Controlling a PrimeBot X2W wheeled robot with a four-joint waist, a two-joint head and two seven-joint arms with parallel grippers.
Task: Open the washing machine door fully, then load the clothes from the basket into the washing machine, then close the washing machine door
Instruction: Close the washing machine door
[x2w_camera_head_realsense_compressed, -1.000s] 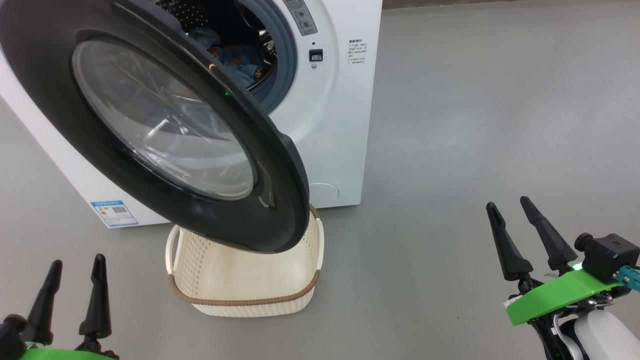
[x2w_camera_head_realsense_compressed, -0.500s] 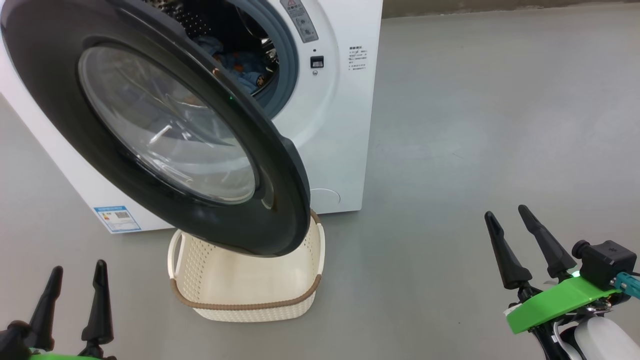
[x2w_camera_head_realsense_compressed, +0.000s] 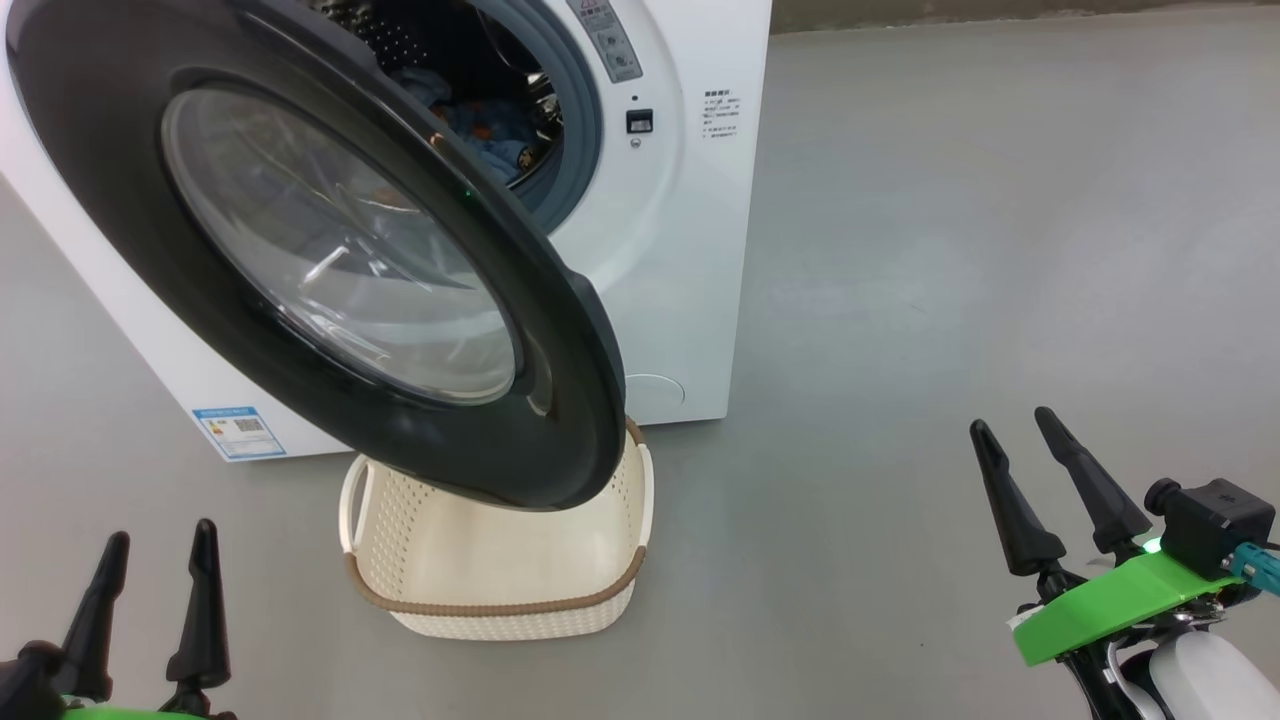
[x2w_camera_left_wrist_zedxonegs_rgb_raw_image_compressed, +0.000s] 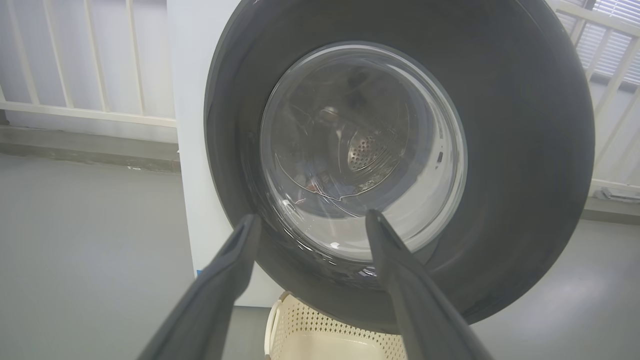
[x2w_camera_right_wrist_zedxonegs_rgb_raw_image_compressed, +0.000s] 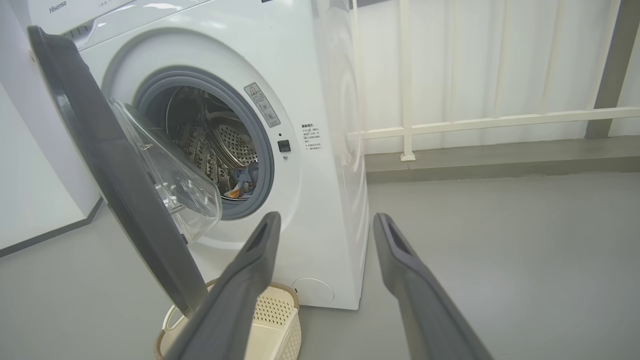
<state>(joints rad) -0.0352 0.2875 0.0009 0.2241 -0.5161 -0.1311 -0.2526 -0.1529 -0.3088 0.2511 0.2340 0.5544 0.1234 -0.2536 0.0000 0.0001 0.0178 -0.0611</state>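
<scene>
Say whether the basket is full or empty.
Empty where visible: the basket has a bare floor; the door hides its back; clothes lie in the drum.

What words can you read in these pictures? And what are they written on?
"Hisense": on the top front of the washing machine, seen in the right wrist view.
The grey sticker with a red warning triangle, beside the drum opening: print too small to read.
The small black print on the white front: too small to read.
The blue label low on the front: too blurred to read.

Bright even light, glare on washing machine door (x2w_camera_head_realsense_compressed: 330, 250) (glass), close fingers (x2w_camera_left_wrist_zedxonegs_rgb_raw_image_compressed: 215, 295) blurred
</scene>
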